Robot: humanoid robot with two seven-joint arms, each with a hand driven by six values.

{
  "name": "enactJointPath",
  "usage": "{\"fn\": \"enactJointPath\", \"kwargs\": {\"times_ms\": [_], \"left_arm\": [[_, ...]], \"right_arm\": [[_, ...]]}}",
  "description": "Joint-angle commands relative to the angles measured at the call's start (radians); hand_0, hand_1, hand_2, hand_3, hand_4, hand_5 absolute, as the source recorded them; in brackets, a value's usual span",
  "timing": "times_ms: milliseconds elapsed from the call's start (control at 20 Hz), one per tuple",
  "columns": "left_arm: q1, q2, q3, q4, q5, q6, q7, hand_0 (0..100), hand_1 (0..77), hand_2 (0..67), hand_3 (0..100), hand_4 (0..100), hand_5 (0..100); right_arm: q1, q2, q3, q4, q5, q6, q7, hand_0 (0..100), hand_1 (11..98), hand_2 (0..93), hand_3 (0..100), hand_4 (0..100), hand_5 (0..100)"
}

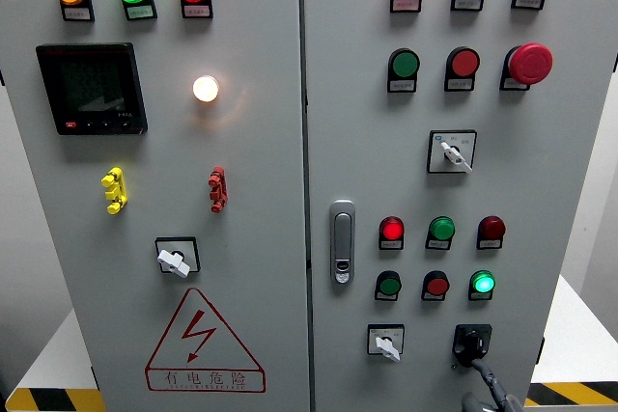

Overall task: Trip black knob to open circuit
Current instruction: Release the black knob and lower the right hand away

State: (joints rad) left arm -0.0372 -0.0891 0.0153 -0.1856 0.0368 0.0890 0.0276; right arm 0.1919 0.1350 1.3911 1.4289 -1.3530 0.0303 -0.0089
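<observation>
At the lower right of the frame, the black knob (472, 343) is seen on the right door of the grey cabinet (251, 238), just right of a white selector switch (385, 343). A grey robot finger (486, 373) is raised from the bottom edge and touches the knob's lower side. Only part of the right hand (492, 398) is shown, cut off by the frame, so whether it is open or closed cannot be told.

At the lower left, a red triangular warning sign (204, 343) with a lightning bolt is fixed; its Chinese characters read 有电危险 ("danger, live electricity"). The labels under the lamps are illegible.
</observation>
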Motion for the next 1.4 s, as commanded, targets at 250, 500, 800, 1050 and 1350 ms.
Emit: {"fn": "enactJointPath", "kwargs": {"times_ms": [250, 500, 800, 1050, 1350], "left_arm": [[-0.001, 0.000, 0.000, 0.000, 0.000, 0.000, 0.000, 0, 0.0, 19.4, 26, 10, 9], [-0.001, 0.000, 0.000, 0.000, 0.000, 0.000, 0.000, 0, 0.0, 19.4, 26, 10, 9], [0.000, 0.000, 0.000, 0.000, 0.000, 0.000, 0.000, 0, 0.0, 19.4, 26, 10, 9], [-0.001, 0.000, 0.000, 0.000, 0.000, 0.000, 0.000, 0, 0.0, 19.4, 26, 10, 9], [-0.001, 0.000, 0.000, 0.000, 0.000, 0.000, 0.000, 0, 0.0, 19.4, 26, 10, 9]], "right_arm": [[-0.002, 0.0046, 0.017, -0.005, 0.000, -0.001, 0.001, 100, 47.8, 5.1, 98, 100, 100], [-0.006, -0.0016, 0.039, -0.007, 0.000, -0.001, 0.001, 100, 47.8, 5.4, 98, 100, 100], [-0.008, -0.0092, 0.066, -0.005, 0.000, -0.001, 0.001, 100, 47.8, 5.9, 98, 100, 100], [-0.038, -0.0215, 0.078, 0.024, 0.000, -0.001, 0.004, 100, 47.1, 6.7, 100, 100, 100], [-0.080, -0.0261, 0.077, 0.082, -0.002, -0.001, 0.003, 100, 45.3, 9.0, 69, 63, 93]]}}
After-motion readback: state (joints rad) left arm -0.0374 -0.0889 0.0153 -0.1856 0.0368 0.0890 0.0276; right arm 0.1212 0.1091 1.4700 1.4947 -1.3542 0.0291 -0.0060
